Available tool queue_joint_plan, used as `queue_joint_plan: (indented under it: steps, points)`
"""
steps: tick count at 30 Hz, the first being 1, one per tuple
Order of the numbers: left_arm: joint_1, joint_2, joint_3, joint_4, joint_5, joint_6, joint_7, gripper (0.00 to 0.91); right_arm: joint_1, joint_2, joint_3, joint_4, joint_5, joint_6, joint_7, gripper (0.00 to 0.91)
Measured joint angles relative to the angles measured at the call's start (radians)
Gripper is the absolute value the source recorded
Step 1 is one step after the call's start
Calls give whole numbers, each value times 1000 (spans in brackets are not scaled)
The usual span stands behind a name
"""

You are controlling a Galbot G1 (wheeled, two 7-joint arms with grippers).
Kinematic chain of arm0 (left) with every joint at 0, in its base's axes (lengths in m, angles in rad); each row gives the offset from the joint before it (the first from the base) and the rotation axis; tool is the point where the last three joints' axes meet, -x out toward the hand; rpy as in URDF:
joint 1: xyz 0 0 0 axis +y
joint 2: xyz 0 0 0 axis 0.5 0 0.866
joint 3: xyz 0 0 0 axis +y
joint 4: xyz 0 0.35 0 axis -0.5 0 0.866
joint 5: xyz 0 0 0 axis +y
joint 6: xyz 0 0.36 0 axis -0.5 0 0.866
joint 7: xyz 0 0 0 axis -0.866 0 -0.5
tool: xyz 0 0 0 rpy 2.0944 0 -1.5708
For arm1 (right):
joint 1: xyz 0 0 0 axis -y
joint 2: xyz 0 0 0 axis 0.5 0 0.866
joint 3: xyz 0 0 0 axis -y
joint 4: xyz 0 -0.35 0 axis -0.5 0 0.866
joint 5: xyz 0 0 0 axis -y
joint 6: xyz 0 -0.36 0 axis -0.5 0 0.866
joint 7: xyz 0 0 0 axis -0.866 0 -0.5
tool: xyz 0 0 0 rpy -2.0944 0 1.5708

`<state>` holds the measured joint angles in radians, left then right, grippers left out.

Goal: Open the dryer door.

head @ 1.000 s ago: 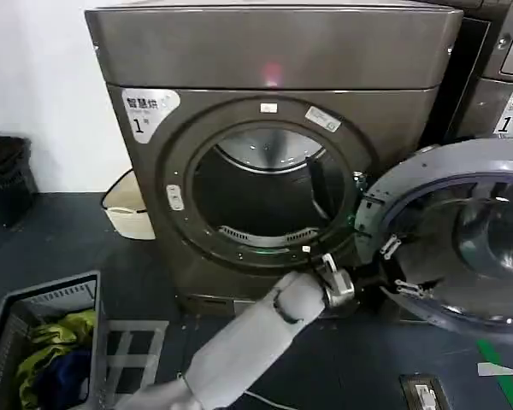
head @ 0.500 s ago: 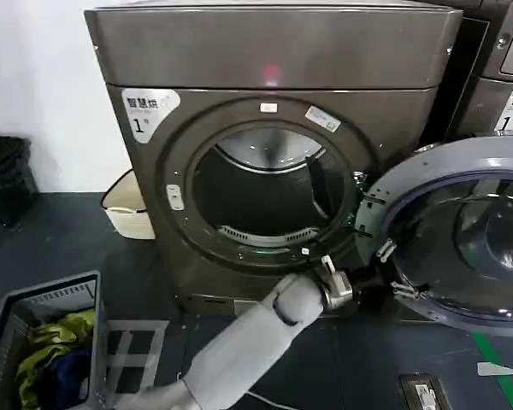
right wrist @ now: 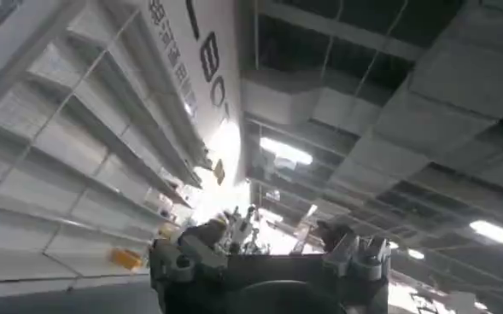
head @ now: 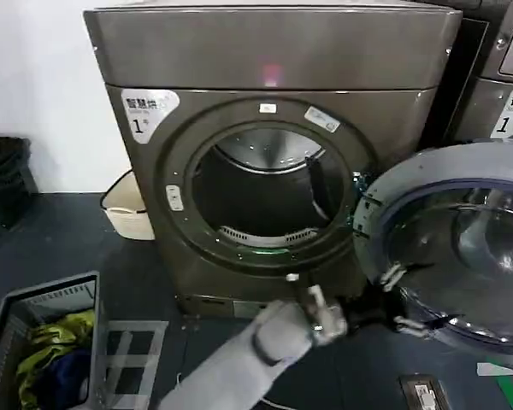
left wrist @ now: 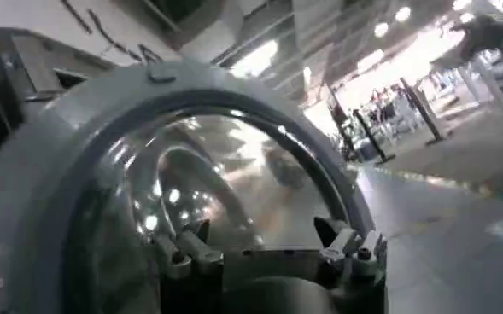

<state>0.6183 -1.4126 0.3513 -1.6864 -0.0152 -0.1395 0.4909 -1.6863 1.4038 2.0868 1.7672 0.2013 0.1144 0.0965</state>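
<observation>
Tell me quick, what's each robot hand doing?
Left gripper: open, at the lower edge of the swung-open dryer door, holding nothing.
Right gripper: open, holding nothing, pointing up at the ceiling.

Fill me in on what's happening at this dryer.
The dryer door is already swung wide to the right, its grey inner face and glass toward the camera, leaving the drum of the dryer exposed. The left gripper is reaching in low at the door's lower left edge, fingers spread open in front of the glass. The right gripper is parked, pointing up at the ceiling.
</observation>
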Motion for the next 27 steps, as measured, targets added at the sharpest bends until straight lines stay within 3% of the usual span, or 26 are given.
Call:
queue_joint_plan:
  steps: [9,14,19,24,27]
  points:
    - [83,360,-112,-197,90,-131,8,907,19,-7,-28,-20,-2,-2,12,907]
    - [170,563,-232,-241,238,-255,-28,907,27,-16,-40,-15,52,-48,26,907]
    - [281,700,-376,-247,428,-375,-50,907,38,-31,-50,-22,62,-45,26,907]
    - [431,830,-572,-235,667,-601,22,907,47,-32,-70,-34,67,-31,29,907]
    - [512,895,-676,-205,827,-670,14,907,54,-31,-85,-39,69,-28,32,907]
